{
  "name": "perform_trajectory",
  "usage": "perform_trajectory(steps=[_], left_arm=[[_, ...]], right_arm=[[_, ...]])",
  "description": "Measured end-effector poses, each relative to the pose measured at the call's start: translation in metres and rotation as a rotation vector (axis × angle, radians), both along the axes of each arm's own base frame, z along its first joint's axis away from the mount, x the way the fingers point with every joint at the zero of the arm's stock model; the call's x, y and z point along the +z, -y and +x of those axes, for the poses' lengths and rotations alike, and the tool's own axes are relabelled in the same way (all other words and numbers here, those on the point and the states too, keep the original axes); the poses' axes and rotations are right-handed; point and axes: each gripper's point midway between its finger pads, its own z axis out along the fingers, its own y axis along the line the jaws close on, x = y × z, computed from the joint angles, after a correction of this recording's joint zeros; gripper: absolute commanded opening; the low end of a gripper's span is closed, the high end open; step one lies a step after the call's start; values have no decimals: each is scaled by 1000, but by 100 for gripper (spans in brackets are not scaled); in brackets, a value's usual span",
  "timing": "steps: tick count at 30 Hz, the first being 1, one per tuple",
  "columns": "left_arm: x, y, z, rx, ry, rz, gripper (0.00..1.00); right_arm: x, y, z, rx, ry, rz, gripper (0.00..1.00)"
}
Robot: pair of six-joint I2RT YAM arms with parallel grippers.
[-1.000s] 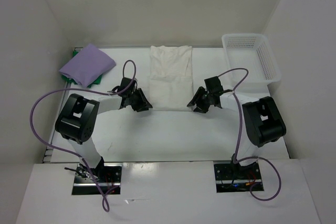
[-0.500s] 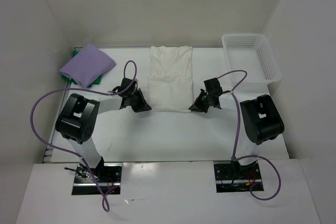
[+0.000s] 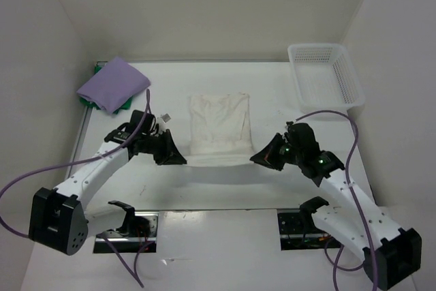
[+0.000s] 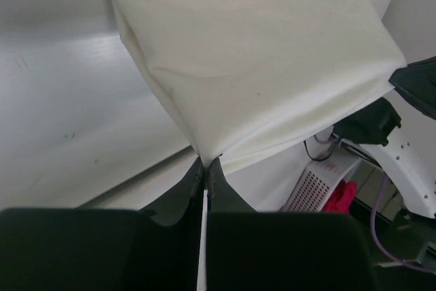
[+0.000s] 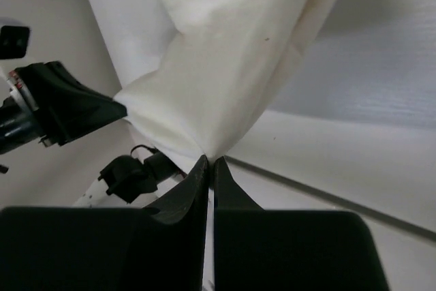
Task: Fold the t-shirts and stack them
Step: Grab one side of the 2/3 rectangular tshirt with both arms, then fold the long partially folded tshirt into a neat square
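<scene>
A cream-white t-shirt (image 3: pixel 218 126) hangs lifted over the table's middle, stretched between both grippers by its near corners. My left gripper (image 3: pixel 179 160) is shut on the shirt's near left corner (image 4: pixel 206 157). My right gripper (image 3: pixel 255 159) is shut on the near right corner (image 5: pixel 210 155). In the wrist views the cream cloth (image 4: pixel 252 59) (image 5: pixel 238 52) fans out from the pinched tips. A folded lavender-purple t-shirt (image 3: pixel 113 84) lies at the far left on top of a bright green t-shirt (image 3: pixel 125 106), of which only edges show.
A white plastic lattice basket (image 3: pixel 327 80) stands at the far right corner. White walls enclose the table on three sides. Purple cables trail from both arms. The arm bases sit at the near edge.
Both grippers closed on the cream shirt's near corners and drew back toward the near edge, lifting them. The shirt's far end has slid nearer and looks shorter.
</scene>
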Motion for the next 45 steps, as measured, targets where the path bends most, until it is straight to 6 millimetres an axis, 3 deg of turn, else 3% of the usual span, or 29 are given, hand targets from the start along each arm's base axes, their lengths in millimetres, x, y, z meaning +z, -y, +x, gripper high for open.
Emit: perform_trajectory(steps=[3, 5, 8, 10, 12, 14, 18, 22, 27, 30, 31, 32, 35, 36, 42, 45], left_arm=[[1, 1, -11, -27, -73, -8, 0], [9, 2, -4, -31, -100, 10, 0], [45, 1, 47, 16, 11, 15, 0], [71, -1, 87, 57, 117, -6, 0], [84, -3, 120, 85, 188, -12, 0], [80, -3, 149, 108, 217, 1, 0], [43, -1, 191, 138, 188, 32, 0], [8, 6, 222, 154, 137, 48, 1], [0, 14, 272, 185, 175, 43, 4], [-2, 18, 299, 198, 210, 45, 13], [-3, 18, 307, 204, 222, 48, 33], [-6, 18, 313, 211, 234, 54, 42], [-13, 10, 321, 249, 237, 84, 63], [-13, 8, 323, 261, 242, 92, 65], [8, -2, 332, 312, 318, 108, 57], [17, 4, 315, 297, 337, 94, 54]], right_arm=[[9, 1, -10, 12, -24, 10, 0], [10, -2, 1, 15, -54, -16, 0], [7, -2, 42, -3, -79, -65, 0], [5, 1, 80, -23, -80, -94, 0], [8, -1, 120, -27, -42, -113, 0], [9, -1, 154, -29, -6, -134, 0], [-5, 10, 209, -56, 23, -163, 0], [-29, 19, 239, -68, -2, -190, 0], [-55, 28, 263, -80, -37, -208, 0], [-63, 30, 287, -91, -29, -216, 4], [-66, 31, 295, -95, -23, -221, 9], [-67, 32, 301, -98, -17, -225, 21], [-71, 37, 312, -113, -7, -249, 36], [-70, 39, 314, -118, -2, -253, 37], [-56, 45, 322, -132, 40, -268, 41], [-41, 41, 320, -120, 80, -282, 27]])
